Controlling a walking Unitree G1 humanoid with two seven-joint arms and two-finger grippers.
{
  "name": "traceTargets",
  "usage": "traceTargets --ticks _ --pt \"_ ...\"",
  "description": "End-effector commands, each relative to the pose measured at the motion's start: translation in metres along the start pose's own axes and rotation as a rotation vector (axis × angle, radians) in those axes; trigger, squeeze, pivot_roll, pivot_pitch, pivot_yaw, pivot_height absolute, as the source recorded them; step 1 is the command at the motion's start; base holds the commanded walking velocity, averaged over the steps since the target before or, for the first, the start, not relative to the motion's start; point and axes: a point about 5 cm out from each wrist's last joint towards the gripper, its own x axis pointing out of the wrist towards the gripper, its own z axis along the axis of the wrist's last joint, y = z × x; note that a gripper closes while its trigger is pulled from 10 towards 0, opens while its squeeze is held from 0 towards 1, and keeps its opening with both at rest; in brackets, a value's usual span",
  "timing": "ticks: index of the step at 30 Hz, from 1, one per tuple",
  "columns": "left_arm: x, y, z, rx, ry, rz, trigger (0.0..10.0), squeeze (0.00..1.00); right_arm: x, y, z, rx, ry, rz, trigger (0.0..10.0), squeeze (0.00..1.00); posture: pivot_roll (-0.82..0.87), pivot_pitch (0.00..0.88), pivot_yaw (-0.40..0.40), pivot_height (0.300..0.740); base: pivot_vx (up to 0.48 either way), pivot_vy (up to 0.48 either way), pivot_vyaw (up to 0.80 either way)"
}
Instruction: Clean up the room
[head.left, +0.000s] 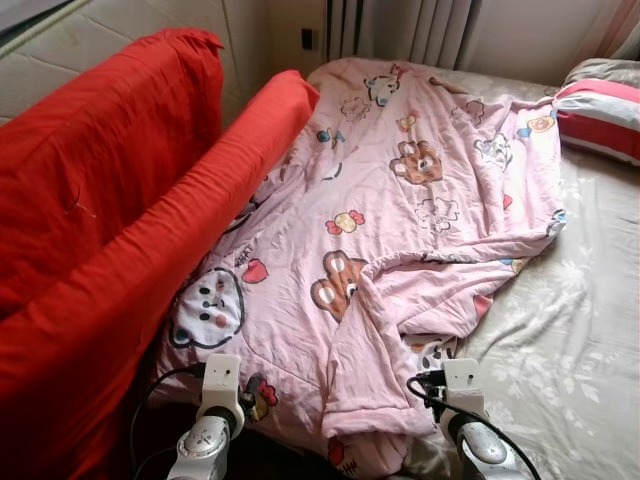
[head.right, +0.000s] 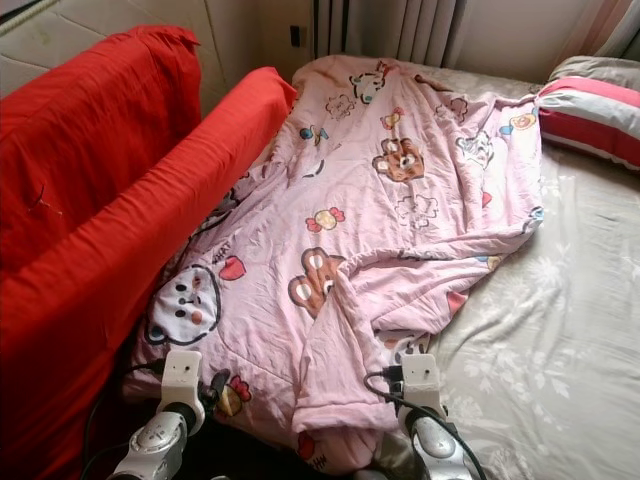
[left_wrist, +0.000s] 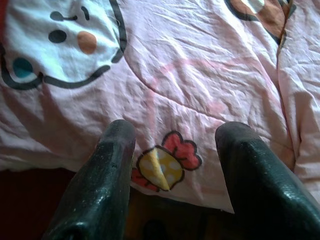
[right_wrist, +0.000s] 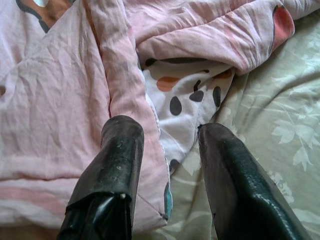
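Both hands were seen low in the frame at the near edge of the bed: the left hand (left_wrist: 172, 150) was held open over the hem of the pink quilt (head.left: 400, 200), beside a printed candy, and the right hand (right_wrist: 167, 150) was held open over a folded-back corner where quilt met sheet. Nothing was gripped by either.

The bed (head.left: 580, 330), covered in a pale floral sheet, filled the centre and right of the frame. The quilt was spread crookedly across it from upper centre down to the lower edge, with its right side rumpled and turned over. A red bolster (head.left: 150, 300) ran along the left side, and a striped pillow (head.left: 600, 115) lay at upper right.

The step was judged to be the taking hold of the quilt's near edge. Next, each hand would need to be lowered and closed on the hem, so that the quilt could be straightened.
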Motion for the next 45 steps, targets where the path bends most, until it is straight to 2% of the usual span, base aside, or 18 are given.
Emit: traceTargets --ticks 1,11,14,30,45 --pt "-0.003 0.000 -0.007 -0.010 0.024 0.000 10.0 0.00 -0.002 0.001 -0.005 0.011 0.015 -0.004 10.0 0.00 -0.05 0.180 -0.004 0.662 0.000 0.000 0.00" --pt "-0.004 0.000 -0.009 0.002 0.027 -0.008 10.0 0.00 -0.001 0.010 -0.004 0.017 0.017 0.004 10.0 0.00 -0.05 0.169 0.008 0.662 0.000 0.000 0.00" --pt "-0.003 -0.002 -0.008 0.006 0.026 -0.013 10.0 0.00 -0.001 0.011 -0.005 0.033 0.024 0.004 10.0 0.00 -0.05 0.161 0.010 0.644 0.000 0.000 0.00" --pt "0.000 -0.003 0.001 -0.006 -0.009 -0.022 10.0 0.00 -0.001 0.009 -0.002 0.039 -0.001 0.001 10.0 0.00 -0.05 0.143 0.014 0.635 0.000 0.000 0.00" --pt "0.001 -0.001 0.005 -0.006 -0.025 -0.015 10.0 0.00 0.002 0.013 0.006 0.043 -0.040 0.005 10.0 0.00 -0.04 0.160 0.012 0.635 0.000 0.000 0.00"
